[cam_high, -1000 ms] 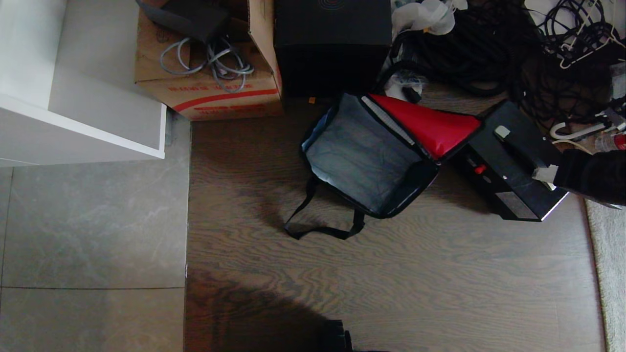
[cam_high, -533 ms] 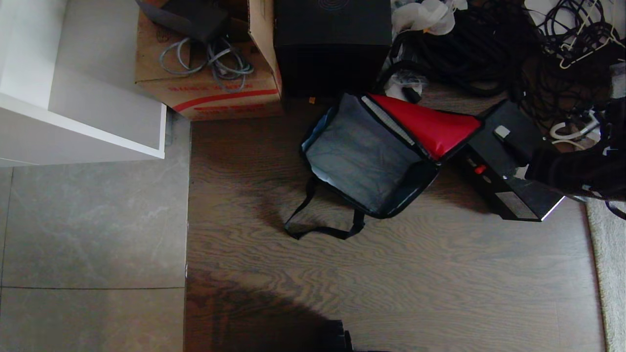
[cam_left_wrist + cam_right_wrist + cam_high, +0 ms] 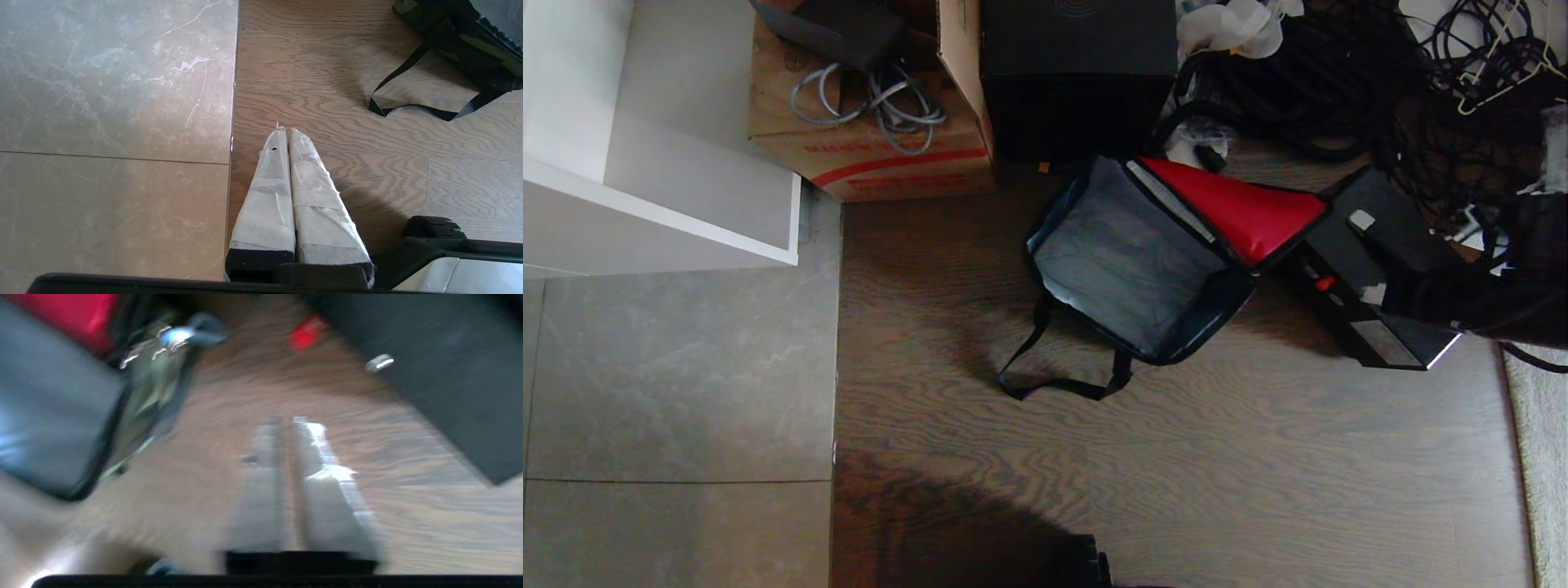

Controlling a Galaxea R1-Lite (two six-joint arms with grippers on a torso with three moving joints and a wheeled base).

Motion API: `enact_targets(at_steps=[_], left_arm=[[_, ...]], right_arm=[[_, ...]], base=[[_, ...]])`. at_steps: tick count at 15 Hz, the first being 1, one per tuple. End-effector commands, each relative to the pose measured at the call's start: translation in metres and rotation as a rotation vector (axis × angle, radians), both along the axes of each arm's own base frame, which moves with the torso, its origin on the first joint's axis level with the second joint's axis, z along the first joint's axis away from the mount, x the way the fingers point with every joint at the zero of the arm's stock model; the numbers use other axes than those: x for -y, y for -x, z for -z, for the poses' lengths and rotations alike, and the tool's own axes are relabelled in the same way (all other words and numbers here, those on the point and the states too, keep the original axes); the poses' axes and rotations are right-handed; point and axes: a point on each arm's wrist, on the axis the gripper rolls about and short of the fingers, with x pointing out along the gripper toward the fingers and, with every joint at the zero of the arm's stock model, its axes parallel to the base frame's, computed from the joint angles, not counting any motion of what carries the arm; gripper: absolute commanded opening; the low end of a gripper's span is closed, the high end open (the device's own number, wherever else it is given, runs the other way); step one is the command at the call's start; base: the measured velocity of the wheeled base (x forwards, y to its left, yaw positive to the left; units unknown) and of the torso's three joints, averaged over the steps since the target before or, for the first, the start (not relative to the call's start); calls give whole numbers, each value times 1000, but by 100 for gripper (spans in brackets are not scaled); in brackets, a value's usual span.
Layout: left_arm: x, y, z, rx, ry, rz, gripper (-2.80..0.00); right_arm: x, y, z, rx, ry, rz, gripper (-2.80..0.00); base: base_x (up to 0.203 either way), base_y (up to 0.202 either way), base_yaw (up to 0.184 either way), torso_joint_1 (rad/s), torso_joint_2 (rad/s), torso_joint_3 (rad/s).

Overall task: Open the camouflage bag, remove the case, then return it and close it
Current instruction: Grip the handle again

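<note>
The camouflage bag lies open on the wood floor, grey lining up, its red-lined lid folded back to the right. Beside that lid lies the black case, with a red spot on its side. My right gripper reaches in from the right over the case's near half. In the right wrist view the right gripper hangs over bare floor between the bag and the case, fingers parted by a narrow gap, holding nothing. My left gripper is parked, shut and empty, near the bag's strap.
A cardboard box with cables and a tall black box stand behind the bag. Tangled black cables lie at the back right. A white cabinet is on the left, a pale rug at the right edge.
My right arm has swung in from the right edge and now reaches further left across the case. The bag and the left arm have not moved.
</note>
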Motion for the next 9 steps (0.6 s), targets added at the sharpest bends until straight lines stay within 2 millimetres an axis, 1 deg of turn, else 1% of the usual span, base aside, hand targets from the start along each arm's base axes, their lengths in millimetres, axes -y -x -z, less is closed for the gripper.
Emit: enact_targets(at_steps=[1,3,5,9], left_arm=[[0,-1,2,-7,0,-1,-280],[0,-1,2,-7,0,-2,-280],[0,-1,2,-7,0,0,-280],[0,-1,2,-7,0,-2,-280]], right_arm=[[1,7,-7,37,3,-31,0],[0,10,-8,67,43,-44,0],[-1,14,0,52,72,-58,0],[4,5,15,71,187,-81,0]], base=[[0,0,0,0,0,0],[0,0,0,0,0,0],[0,0,0,0,0,0],[0,0,0,0,0,0]])
